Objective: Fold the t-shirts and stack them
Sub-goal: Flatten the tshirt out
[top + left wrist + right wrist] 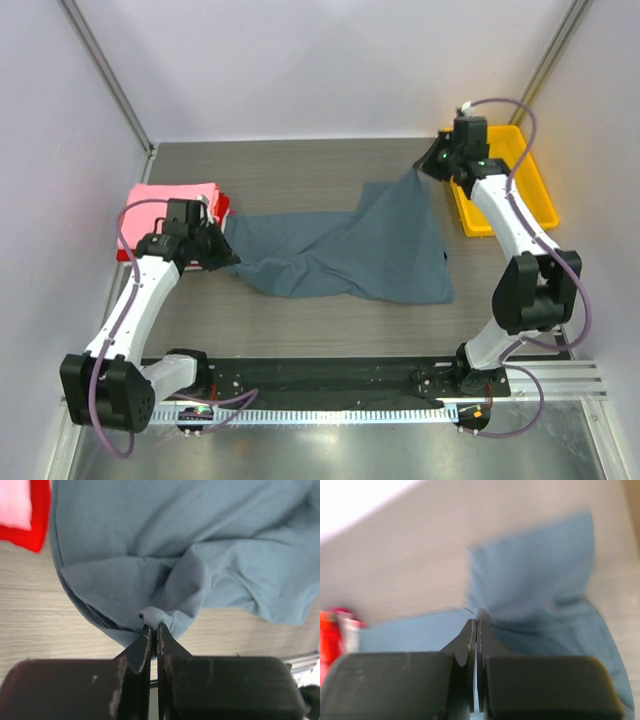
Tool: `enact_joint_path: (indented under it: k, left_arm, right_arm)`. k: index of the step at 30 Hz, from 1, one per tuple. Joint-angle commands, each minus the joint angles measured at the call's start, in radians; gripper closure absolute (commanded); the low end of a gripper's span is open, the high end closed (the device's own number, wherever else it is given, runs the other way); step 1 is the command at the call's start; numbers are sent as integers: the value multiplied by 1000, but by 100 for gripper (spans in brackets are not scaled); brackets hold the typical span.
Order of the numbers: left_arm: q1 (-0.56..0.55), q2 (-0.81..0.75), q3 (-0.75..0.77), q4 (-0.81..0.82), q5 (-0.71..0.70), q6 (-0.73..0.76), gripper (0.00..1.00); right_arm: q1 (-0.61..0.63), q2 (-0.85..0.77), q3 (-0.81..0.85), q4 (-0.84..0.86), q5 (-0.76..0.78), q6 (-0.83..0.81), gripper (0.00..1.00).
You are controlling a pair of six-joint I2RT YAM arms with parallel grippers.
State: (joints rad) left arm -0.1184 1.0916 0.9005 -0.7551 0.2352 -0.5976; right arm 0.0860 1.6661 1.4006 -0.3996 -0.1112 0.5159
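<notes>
The slate blue-grey t-shirt lies crumpled across the middle of the table, stretched between both arms. My left gripper is shut on a bunched bit of its left edge, low over the table. My right gripper is shut on its far right corner and holds that corner up as a peak. The right wrist view is blurred. At the far left, a folded pink t-shirt rests on a folded red one, just behind my left gripper.
A yellow plastic tray stands at the back right, under and behind my right arm. Side walls close in the table on the left and right. A black rail and the arm bases run along the near edge.
</notes>
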Motion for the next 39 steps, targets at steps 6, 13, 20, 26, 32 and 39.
enact_joint_path:
  k: [6,13,20,26,32,39]
  left_arm:
    - [-1,128,322,19,-145,-13,100]
    - [-1,-3,471,107,-175,4,100]
    - [-1,-319,431,266,-149,-13,100]
    - [-1,-417,518,287,-111,-64,100]
    - [-1,-380,638,263,-103,-120,100]
    - [-1,-317,556,253,-112,-154,100]
  right_arm:
    - [-146,-157,507,12,-171,124,99]
    - [-196,-204,788,-65,-292,153,99]
    - [-198,-543,701,-65,-216,52,99]
    - [-196,-713,808,-65,-137,-10,99]
    - [-195,-704,968,-71,-81,-14,99]
    - [-193,-638,852,-76,-79,35,99]
